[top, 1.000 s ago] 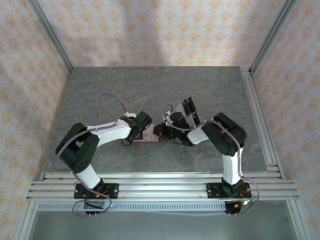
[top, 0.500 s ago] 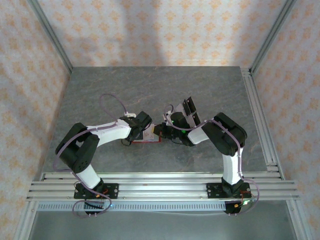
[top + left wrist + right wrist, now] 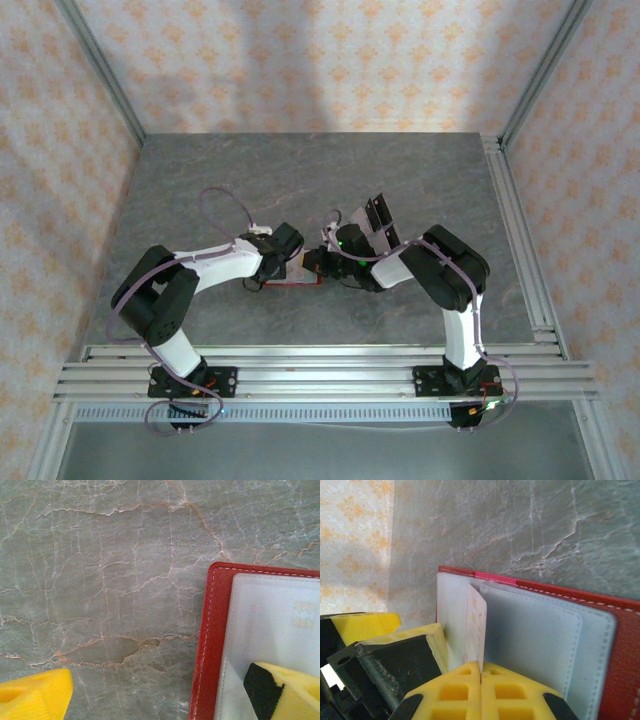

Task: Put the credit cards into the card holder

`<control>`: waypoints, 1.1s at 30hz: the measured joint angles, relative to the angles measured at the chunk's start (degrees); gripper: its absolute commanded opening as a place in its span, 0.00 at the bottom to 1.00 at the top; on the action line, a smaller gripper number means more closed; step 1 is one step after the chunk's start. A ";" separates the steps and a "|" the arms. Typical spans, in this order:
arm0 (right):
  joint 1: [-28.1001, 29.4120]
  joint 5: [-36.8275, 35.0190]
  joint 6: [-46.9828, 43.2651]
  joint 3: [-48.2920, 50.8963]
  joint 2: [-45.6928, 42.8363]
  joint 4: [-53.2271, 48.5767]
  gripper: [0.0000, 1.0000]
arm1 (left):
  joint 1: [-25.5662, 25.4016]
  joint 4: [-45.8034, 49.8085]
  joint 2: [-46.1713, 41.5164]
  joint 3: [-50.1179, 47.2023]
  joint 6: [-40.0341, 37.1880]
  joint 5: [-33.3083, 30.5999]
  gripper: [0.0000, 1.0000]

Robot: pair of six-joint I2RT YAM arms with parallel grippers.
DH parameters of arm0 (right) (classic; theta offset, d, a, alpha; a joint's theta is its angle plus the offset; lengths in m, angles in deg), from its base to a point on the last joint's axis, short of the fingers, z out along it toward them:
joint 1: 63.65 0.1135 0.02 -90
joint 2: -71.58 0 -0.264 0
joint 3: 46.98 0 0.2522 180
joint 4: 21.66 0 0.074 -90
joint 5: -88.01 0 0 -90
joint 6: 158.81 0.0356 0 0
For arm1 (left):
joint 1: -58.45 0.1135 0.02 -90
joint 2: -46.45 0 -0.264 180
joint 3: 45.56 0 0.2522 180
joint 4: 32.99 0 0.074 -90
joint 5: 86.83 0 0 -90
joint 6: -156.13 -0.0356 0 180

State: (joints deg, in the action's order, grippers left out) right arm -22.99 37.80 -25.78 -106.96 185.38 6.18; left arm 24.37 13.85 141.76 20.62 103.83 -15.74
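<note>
From where I stand, the left tool [image 3: 288, 262] sits low at the middle of the grey worktop [image 3: 200, 170], jaws spread wide. Its wrist view shows one yellow finger [image 3: 287, 692] pressing on the pale lining of the open red card holder [image 3: 210, 645] and the other over bare stone just left of the holder's edge. From above, the card holder [image 3: 303, 274] is a sliver of red between the two tools. The right wrist view shows more: a pale card [image 3: 476, 622] stands on edge against the holder's grey pocket [image 3: 540, 630], near the fold. The right tool [image 3: 481, 672] is clamped together on the card's near edge. Overhead, that right tool [image 3: 320, 262] nearly meets the left one. Further right, the remaining credit cards [image 3: 374, 218] lie fanned behind the right arm. Compared with a second ago, the right arm has edged slightly leftward; the left arm has not moved.
</note>
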 measured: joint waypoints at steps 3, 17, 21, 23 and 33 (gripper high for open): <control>0.35 0.00 0.04 -0.31 0.24 0.00 0.00 | 0.00 -0.15 0.11 0.00 0.00 0.00 0.92; 0.83 -0.15 2.69 -0.28 1.38 2.45 0.00 | 1.42 1.31 -0.94 0.39 0.92 0.70 0.92; 0.83 -0.13 3.04 -0.31 1.66 3.06 0.00 | 5.35 4.07 -2.08 0.39 1.11 0.94 0.92; 0.83 -0.11 3.17 -0.31 1.73 3.21 0.00 | 6.71 4.81 -2.21 0.39 1.11 0.94 0.92; 1.05 0.24 3.91 -1.40 2.60 3.45 0.00 | 7.02 4.15 -2.14 -2.12 1.40 3.65 0.92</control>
State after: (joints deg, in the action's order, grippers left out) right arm -21.94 38.04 -21.87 -108.36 187.98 9.63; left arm 31.38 18.00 139.62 18.50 105.23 -12.09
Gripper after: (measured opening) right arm 0.039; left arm 0.922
